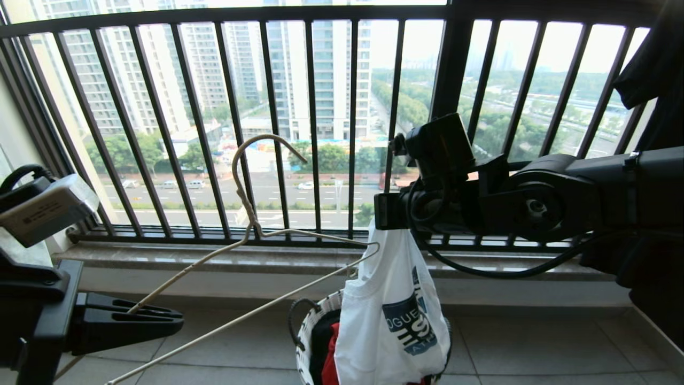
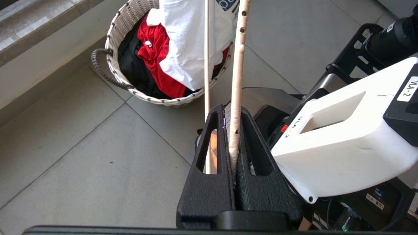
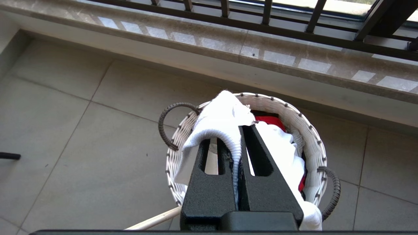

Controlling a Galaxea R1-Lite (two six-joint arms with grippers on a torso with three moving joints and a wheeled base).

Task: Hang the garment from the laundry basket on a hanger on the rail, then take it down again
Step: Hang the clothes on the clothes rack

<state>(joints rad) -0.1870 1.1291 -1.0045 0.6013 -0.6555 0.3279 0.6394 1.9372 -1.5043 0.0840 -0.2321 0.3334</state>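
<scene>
Two grippers were seen at work above a tiled floor (image 1: 534, 342) before a black barred window railing (image 1: 315, 123). From the head camera, the left gripper (image 1: 179, 322) was found low at the left, its black fingers pressed together on one arm of the hanger (image 1: 251, 214), whose long hook rose in front of the bars and whose far notch end reached the garment (image 1: 393, 315). The right gripper (image 1: 382, 211) was held higher, to the right of the hanger, and the white T-shirt with its dark blue emblem hung from it, its lower part draped over the laundry basket (image 1: 304, 331) on the floor beneath. A black garment (image 1: 652, 69) was seen at the upper right corner. From the left wrist camera, the left gripper (image 2: 233, 111) was shown clamped on the cream wire of the hanger (image 2: 238, 65), with the second wire running just beside it; the laundry basket (image 2: 112, 62) stood near the ledge, holding red cloth (image 2: 156, 55), black cloth and the hanging garment (image 2: 189, 42). From the right wrist camera, the right gripper (image 3: 240, 130) was seen closed on a bunched fold of the garment (image 3: 218, 117), directly above the laundry basket (image 3: 303, 130), with a dark loop handle (image 3: 166, 120) at its rim and a piece of the hanger (image 3: 153, 220) just beside the fingers.
</scene>
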